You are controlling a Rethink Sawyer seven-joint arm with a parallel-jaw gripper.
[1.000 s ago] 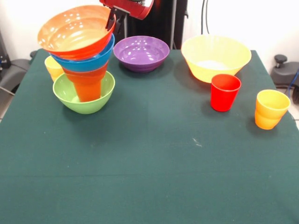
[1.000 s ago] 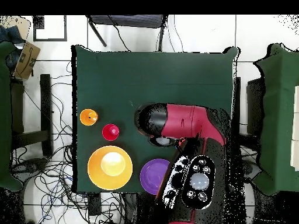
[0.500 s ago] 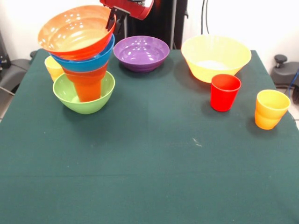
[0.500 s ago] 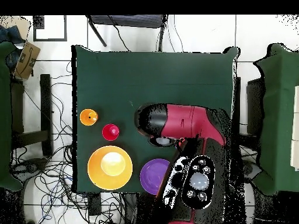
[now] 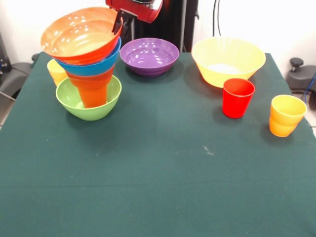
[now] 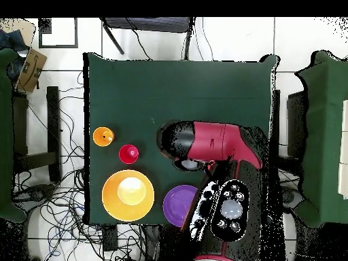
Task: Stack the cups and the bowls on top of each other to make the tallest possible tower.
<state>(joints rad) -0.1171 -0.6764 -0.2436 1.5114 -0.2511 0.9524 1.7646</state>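
A leaning tower [image 5: 89, 59] of nested plastic dishes stands on a dark green table [image 5: 163, 173], seen from the front; its base is a green bowl [image 5: 74, 101], and an orange cup [image 5: 94, 91] stands inside that bowl; a blue bowl [image 5: 91, 65] sits on the cup, and a wide shallow orange bowl [image 5: 79, 34] tops the pile, tilted toward the camera. Just behind the tower on its left, a yellow cup [image 5: 56, 70] peeks out, partly hidden. To the tower's right and slightly farther back rests a purple bowl [image 5: 149, 56], apart from the pile; farther right again sits a big yellow bowl [image 5: 228, 60]; a red cup [image 5: 238, 97] stands just in front of that bowl, well apart from the tower; a yellow-orange cup [image 5: 287, 115] is the farthest thing from the tower, near the table's right edge. Directly above the tower's upper right rim hangs the red arm [image 5: 136, 9]; its dark gripper [image 5: 121, 22] meets the top bowl's far rim; whether its fingers are spread or closed cannot be told. From overhead the arm [image 6: 217, 146] covers the tower completely; the purple bowl [image 6: 178, 206], big yellow bowl [image 6: 128, 196], red cup [image 6: 128, 153] and yellow-orange cup [image 6: 102, 136] lie beside it.
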